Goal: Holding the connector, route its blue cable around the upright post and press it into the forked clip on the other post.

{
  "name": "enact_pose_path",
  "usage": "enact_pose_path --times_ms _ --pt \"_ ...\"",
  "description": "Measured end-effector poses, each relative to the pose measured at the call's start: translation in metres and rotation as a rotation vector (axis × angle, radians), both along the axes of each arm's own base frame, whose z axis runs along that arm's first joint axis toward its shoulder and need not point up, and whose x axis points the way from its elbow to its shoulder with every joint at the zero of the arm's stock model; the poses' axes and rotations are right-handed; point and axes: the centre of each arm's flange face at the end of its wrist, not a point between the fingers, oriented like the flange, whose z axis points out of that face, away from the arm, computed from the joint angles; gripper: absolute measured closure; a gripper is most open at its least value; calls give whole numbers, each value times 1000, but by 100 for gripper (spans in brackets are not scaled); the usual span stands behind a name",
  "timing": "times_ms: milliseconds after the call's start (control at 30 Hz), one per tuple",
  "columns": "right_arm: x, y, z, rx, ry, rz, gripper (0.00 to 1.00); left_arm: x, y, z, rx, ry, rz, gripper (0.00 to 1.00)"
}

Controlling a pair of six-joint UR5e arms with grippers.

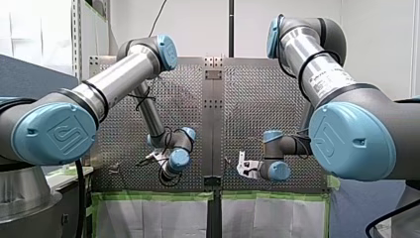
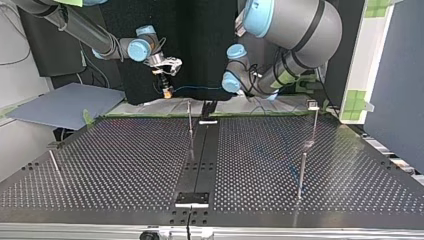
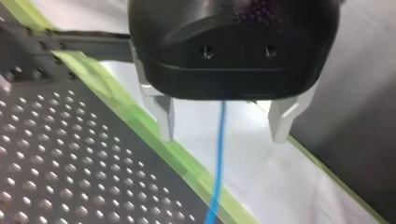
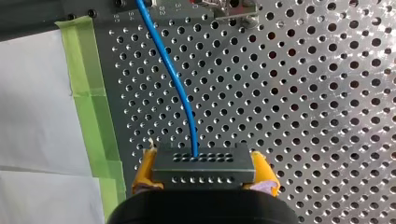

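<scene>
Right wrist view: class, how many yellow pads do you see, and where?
2. One pad sits against one end of the connector, the other against its opposite end. None seems hidden.

My left pincer (image 3: pixel 223 136) hides part of the blue cable (image 3: pixel 217 163).

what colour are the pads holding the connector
Yellow pads, clamped on the dark grey rectangular connector; clearest in the right wrist view.
</scene>
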Motion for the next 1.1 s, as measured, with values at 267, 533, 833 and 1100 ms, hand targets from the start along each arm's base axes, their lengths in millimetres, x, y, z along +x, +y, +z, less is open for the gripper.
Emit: enact_pose_path --times_ms 267,533,833,1100 --pt "0 0 0 2 1 0 100 -5 -10 -2 -67 13 -27 0" --pt "0 0 0 -1 -1 -1 100 -8 -17 -4 -142 22 -39 0" --pt "-2 -3 1 -4 -5 -5 100 -6 -26 -6 -260 8 -60 0" --pt "-3 -4 1 -6 -6 -7 100 -3 -35 -8 -371 -11 -81 0"
